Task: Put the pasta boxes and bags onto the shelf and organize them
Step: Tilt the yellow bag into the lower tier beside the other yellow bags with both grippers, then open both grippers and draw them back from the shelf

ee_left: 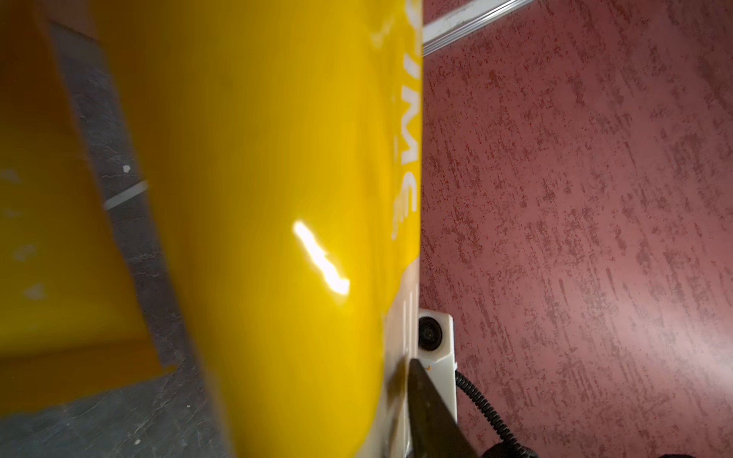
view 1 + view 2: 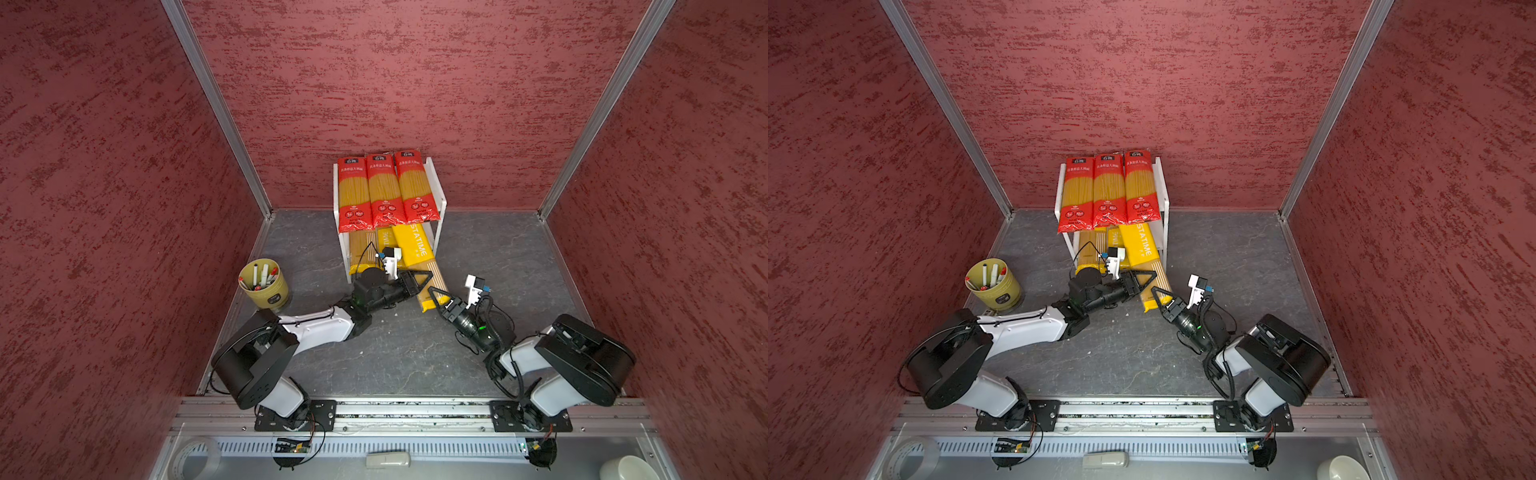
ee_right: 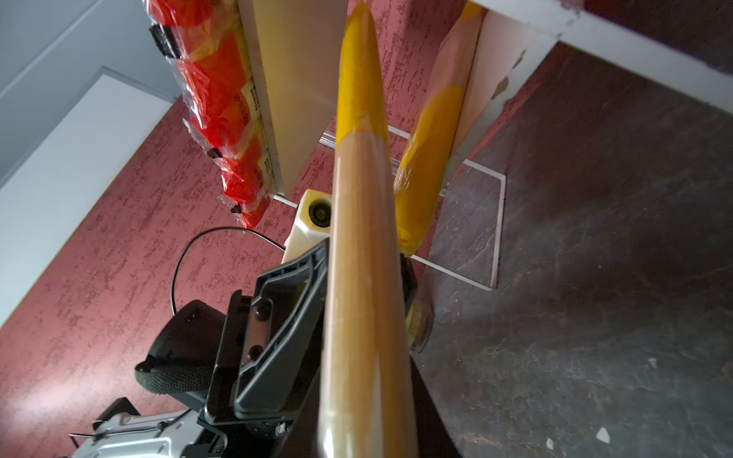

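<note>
Yellow and glossy, the third PASTATIME pack (image 1: pixel 277 198) is filling our left wrist view, and it is the one piece we are handling. Its far end is sitting at the right of the lower tier of the shelf (image 2: pixel 441 203), while its near end is jutting out past the front, skewed toward the right arm. We are pinching that near end with the right tool (image 2: pixel 435 296), its fingers appearing to press on either side of the pack. Our left tool (image 2: pixel 422 280) is straddling the same pack a little further up; whether it is pressing or merely standing around it we cannot tell. Beside this pack, the other two yellow packs (image 2: pixel 360 249) are lying in the lower tier, their near ends also poking out. Above them the three red packs (image 2: pixel 386 191) are lying side by side on the top board, overhanging its front edge. We are judging the job nearly done: five packs are placed, and what is remaining is sliding this last one in straight. Off to the left, the cup of markers (image 2: pixel 264 284) is standing on the grey surface (image 2: pixel 395 357), well apart.
</note>
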Available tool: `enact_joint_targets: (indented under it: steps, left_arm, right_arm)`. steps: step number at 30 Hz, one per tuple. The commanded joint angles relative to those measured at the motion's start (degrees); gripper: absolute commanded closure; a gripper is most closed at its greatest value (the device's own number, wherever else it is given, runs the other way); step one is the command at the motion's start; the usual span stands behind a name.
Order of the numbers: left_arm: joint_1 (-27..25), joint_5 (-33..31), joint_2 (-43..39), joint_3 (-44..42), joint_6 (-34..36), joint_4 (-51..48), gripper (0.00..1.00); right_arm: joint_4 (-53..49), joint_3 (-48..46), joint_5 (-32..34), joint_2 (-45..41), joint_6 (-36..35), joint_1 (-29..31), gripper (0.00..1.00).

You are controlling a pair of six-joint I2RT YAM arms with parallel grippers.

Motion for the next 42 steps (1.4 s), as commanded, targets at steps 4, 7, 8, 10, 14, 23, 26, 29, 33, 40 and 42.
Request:
enact_joint_targets:
  steps: [4, 7, 8, 10, 14, 23, 26, 29, 33, 40, 42]
  left_arm:
    - [1.7, -0.4, -5.2, 1.3, 2.1, 2.2, 0.44]
    - [2.1, -2.1, -9.7, -2.4, 3.2, -0.4, 0.40]
    - [2.1, -2.8, -11.4, -3.6, 3.6, -1.6, 0.39]
    - [1.7, -5.6, -15.7, -6.4, 4.9, -5.2, 0.38]
    - [0.3, -10.2, -23.1, -10.0, 7.9, -12.9, 0.37]
    - [-0.4, -17.7, -38.9, -15.8, 12.3, -28.7, 0.37]
    - [-0.4, -18.3, -41.0, -16.8, 12.4, -30.0, 0.37]
    - [-0.4, -18.4, -40.9, -17.1, 12.4, -30.1, 0.37]
    - [-0.5, -17.9, -39.9, -16.2, 13.4, -30.2, 0.37]
    - [-1.2, -19.6, -42.3, -14.4, 18.3, -36.9, 0.36]
    - [-1.0, -20.4, -43.4, -14.1, 19.8, -39.3, 0.36]
  right_arm:
    - [4.0, 4.9, 5.0, 0.8, -1.7, 0.2, 0.95]
    - [3.9, 7.8, 6.5, 1.4, -2.8, -0.4, 0.99]
    - [3.9, 8.8, 6.8, 1.8, -2.3, -0.9, 1.00]
    - [3.6, 11.1, 7.1, 3.5, 0.1, -2.8, 1.00]
    - [0.4, 16.6, 6.9, 6.9, 4.5, -5.4, 1.00]
    - [-21.2, 29.1, 5.2, 7.6, 5.6, -9.3, 1.00]
    - [-27.1, 31.7, 4.4, 7.3, 5.7, -10.2, 0.97]
    - [-29.3, 33.7, 3.5, 8.3, 5.2, -10.4, 0.93]
    - [-30.3, 34.9, 0.4, 10.5, 6.3, -10.6, 0.80]
    - [-34.9, 30.9, -4.0, 6.3, 2.6, -10.8, 0.44]
    - [-39.0, 28.9, -4.4, 3.3, -0.8, -10.8, 0.41]
